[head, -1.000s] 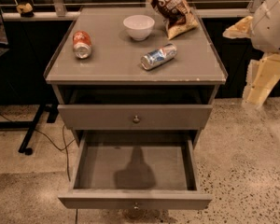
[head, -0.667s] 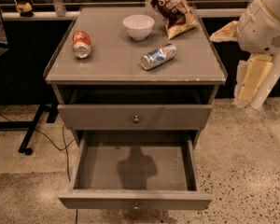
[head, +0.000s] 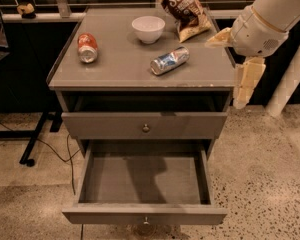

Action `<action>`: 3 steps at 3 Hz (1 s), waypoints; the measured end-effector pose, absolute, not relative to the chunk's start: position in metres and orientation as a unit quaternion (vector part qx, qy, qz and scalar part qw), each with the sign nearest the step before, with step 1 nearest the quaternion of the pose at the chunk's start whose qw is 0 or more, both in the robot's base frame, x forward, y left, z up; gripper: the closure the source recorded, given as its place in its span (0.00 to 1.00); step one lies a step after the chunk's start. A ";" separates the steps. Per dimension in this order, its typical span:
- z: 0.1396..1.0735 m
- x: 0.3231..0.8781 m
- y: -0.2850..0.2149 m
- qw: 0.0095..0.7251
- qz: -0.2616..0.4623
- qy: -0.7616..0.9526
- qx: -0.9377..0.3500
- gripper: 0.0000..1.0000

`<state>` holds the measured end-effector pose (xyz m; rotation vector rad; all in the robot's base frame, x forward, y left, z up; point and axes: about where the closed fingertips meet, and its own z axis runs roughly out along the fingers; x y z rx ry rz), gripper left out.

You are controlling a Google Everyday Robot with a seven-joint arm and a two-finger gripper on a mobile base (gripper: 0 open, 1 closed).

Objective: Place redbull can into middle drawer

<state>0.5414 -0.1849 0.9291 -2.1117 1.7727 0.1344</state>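
Note:
The redbull can (head: 169,60) lies on its side on the grey cabinet top (head: 115,69), right of centre. The middle drawer (head: 144,184) is pulled out below it and holds nothing that I can see; its small knob (head: 146,220) faces front. My gripper (head: 233,63) hangs at the cabinet's right edge, just right of the can and apart from it. Its cream fingers (head: 248,82) are spread open and hold nothing.
An orange-red can (head: 87,47) lies at the left of the top. A white bowl (head: 148,29) and a chip bag (head: 184,8) stand at the back. The upper drawer (head: 144,125) is shut. A cable and a stand foot lie on the floor at the left.
My arm and gripper have moved left, from well off the cabinet's right side up to its right edge. The can and drawers have not moved.

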 end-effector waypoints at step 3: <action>0.923 0.596 -0.169 0.193 0.047 0.561 -0.804 0.00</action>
